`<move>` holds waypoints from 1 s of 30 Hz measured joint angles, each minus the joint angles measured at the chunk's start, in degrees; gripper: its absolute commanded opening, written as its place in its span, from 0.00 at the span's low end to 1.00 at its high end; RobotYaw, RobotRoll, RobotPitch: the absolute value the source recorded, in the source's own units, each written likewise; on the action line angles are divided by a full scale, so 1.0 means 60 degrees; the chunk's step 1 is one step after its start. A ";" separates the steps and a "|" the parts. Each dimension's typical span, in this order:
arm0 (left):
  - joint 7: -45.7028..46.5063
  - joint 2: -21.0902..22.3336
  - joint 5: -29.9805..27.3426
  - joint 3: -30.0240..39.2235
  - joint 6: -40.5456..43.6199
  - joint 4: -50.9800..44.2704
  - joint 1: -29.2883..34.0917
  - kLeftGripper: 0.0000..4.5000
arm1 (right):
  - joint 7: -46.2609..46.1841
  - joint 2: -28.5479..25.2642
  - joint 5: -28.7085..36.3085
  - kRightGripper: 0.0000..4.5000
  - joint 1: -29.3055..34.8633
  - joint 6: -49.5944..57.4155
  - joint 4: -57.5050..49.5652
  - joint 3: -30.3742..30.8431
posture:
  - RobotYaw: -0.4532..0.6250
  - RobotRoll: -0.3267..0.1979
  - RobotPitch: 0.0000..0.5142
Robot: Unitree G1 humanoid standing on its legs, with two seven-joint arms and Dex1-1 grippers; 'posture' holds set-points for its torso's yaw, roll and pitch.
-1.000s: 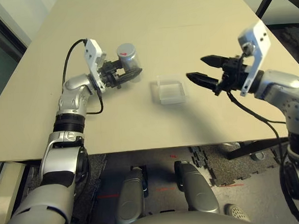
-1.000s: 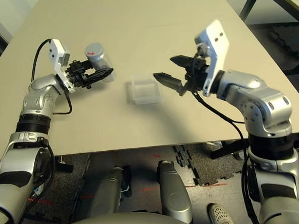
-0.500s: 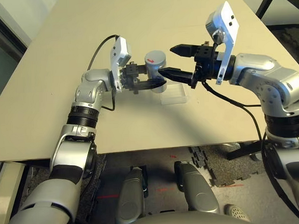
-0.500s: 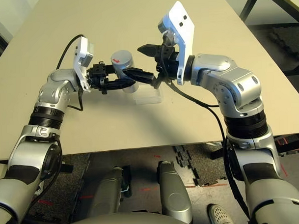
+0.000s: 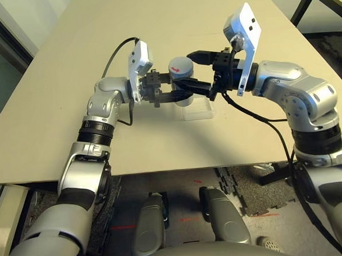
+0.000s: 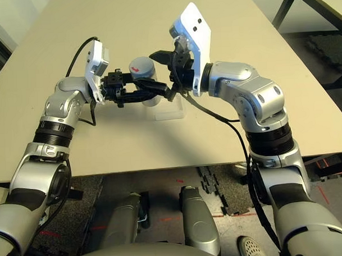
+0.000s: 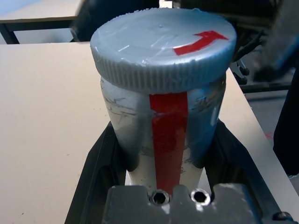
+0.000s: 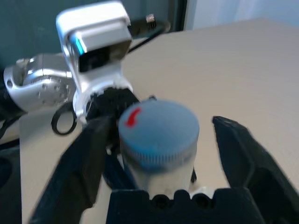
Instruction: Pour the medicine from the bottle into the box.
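Evidently the left gripper [image 5: 181, 87] has the bottle [image 7: 163, 107] pinched between its two fingers around the lower body, with the cap [image 7: 159, 51] standing free above them. The right gripper [image 8: 161, 126] is spread around the cap, one finger to each side and a gap between finger and rim. The bottle is roughly upright; whether its base touches the table [image 5: 143, 146] I can't tell.

The step in hand looks to be uncapping. To do it well, centre the right fingers on the ribbed rim, level with each other and clear of the shoulder below, then close evenly so neither side shoves the bottle over. Keep the left grip firm and low, since a slack hold would let the whole bottle spin with the cap. Turn slowly around the bottle's own axis and lift straight up once it loosens; a sideways jerk could spill the contents. The medicine itself I can't make out.

A red curved arrow [image 7: 201, 42] is marked on the cap top, perhaps the turning direction, and a plain red stripe [image 7: 168, 140] runs down the bottle's side. No brand or lettering is readable.

Farther out, the clear box [image 5: 198, 114] sits on the table just beside the bottle, towards the robot, so the later pour should need only a short move.
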 measured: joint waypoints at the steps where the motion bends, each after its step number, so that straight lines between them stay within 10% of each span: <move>1: 0.0028 0.0000 0.0008 -0.0004 0.0000 0.0001 0.0011 0.54 | -0.0047 0.0055 0.0002 0.71 0.0000 0.0015 0.0000 0.0000 | 0.26 0.62 0.28; 3: 0.0054 -0.0003 0.0012 -0.0010 -0.0026 0.0001 0.0018 0.54 | -0.0097 0.0108 0.0009 0.57 0.0000 0.0048 0.0000 -0.0006 | 0.26 0.62 0.29; 14: 0.0001 -0.0001 0.0016 -0.0115 0.0087 -0.0158 0.0018 0.54 | 0.0348 -0.0127 0.0090 0.57 -0.0012 0.0049 0.0037 -0.0025 | 0.25 0.62 0.30; 30: 0.0136 0.0085 -0.0047 -0.0210 0.1193 -0.1601 0.0234 0.54 | 0.6958 -0.0490 -0.0629 0.57 -0.2698 -0.4669 0.6558 0.0753 | 0.31 0.62 0.32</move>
